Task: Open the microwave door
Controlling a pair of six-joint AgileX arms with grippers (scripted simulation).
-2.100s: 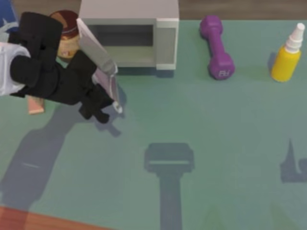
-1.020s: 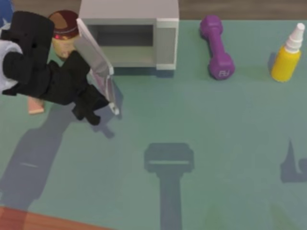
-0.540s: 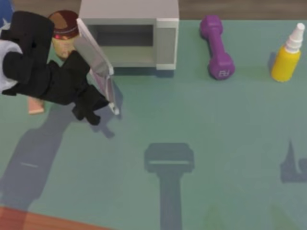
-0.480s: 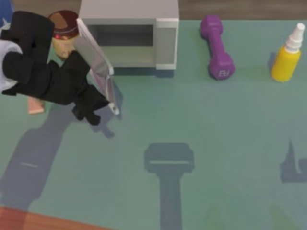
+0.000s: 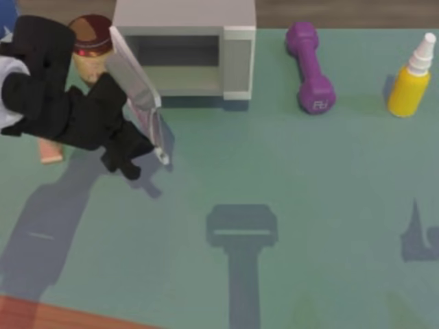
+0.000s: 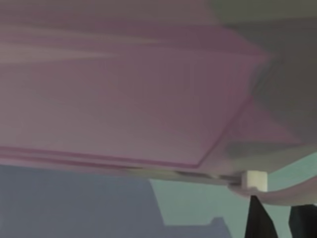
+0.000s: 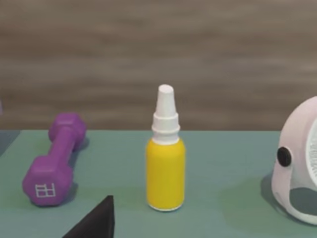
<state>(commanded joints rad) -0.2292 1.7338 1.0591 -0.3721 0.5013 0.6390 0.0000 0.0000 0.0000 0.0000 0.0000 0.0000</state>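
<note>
Standing well open, the microwave door is running near-right from its hinge at the microwave's left front corner. Left end effector is sitting at its free near edge, just left of it; grip state cannot be told. Right arm is staying out of the top view.

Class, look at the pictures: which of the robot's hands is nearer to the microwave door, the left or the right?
Left. The left hand is right beside the swung-open microwave door, near its free edge. The right hand is out of the top view, parked at the table's right, facing the yellow bottle.
</note>
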